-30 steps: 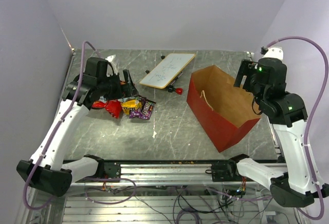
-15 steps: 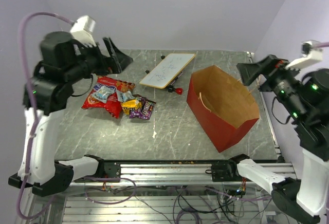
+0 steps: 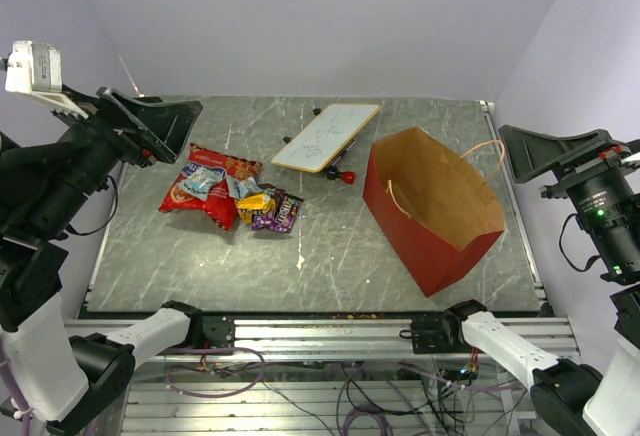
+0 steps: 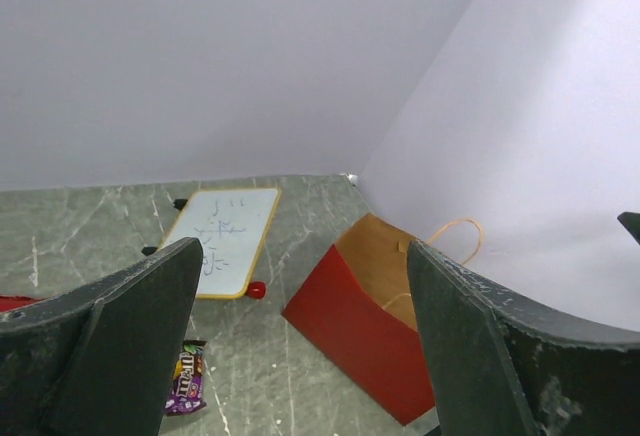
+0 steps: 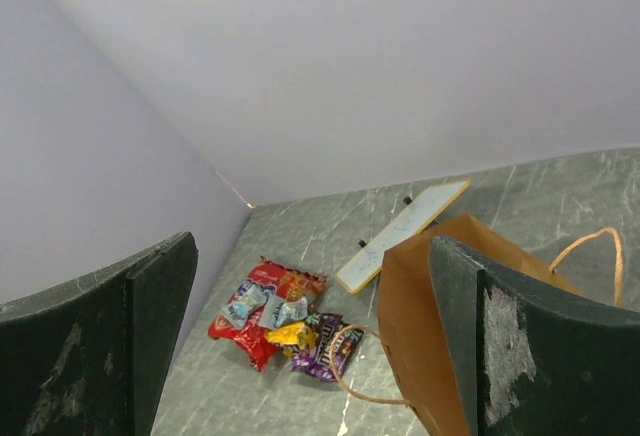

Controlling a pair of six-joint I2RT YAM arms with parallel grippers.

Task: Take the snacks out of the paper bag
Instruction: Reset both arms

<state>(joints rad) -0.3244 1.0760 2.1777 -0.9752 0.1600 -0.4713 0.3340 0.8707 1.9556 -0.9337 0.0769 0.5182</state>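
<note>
While the left gripper (image 3: 150, 126) and right gripper (image 3: 552, 154) hang wide open, empty, the snacks (image 3: 225, 191) lie left of the paper bag (image 3: 435, 211); the left wrist view catches only one purple packet (image 4: 185, 388) and an edge of the red chip bag.

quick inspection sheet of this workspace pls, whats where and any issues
surface: grey marbled table, a few pale specks
job's things: paper bag at right, mouth open, no snack visible inside; chip bag and candy packets bunched on the table at left
clutter: white board and marker between snacks and bag
hands: left hand open, empty, held high; right hand the same
cables: loose wires under the front rail
surroundings: plain pale walls, nothing else seen
</note>
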